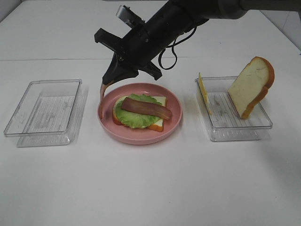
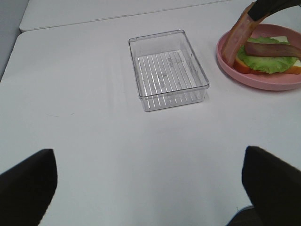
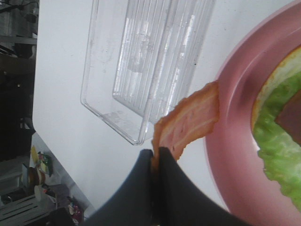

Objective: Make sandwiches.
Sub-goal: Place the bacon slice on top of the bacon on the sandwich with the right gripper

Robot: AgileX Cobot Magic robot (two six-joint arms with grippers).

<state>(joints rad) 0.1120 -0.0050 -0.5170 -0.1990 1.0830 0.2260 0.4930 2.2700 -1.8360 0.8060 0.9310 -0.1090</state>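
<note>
The left tray [image 1: 44,113] and right tray [image 1: 235,131] were clear, glossy plastic with ribbed floors. The plate [image 1: 141,137] was smooth, softly shiny pink on a matt white table [image 1: 150,188]. The right gripper [image 3: 155,154] was matt black; the hanging bacon strip [image 3: 190,120] looked smooth and rubbery.

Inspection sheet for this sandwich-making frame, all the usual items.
Surface: white table, no spills seen.
Job's things: round pink plate holds white bread slice, green lettuce, one reddish-brown bacon strip; second bread slice and yellow cheese slice stand in right clear plastic box.
Clutter: left clear plastic box, nothing in it.
Pincers: right pincer shut on second bacon strip hanging at plate's rim; left pincer open over table.
Cables: black cable looped on right arm.
Surroundings: blurred items beyond table edge.
</note>
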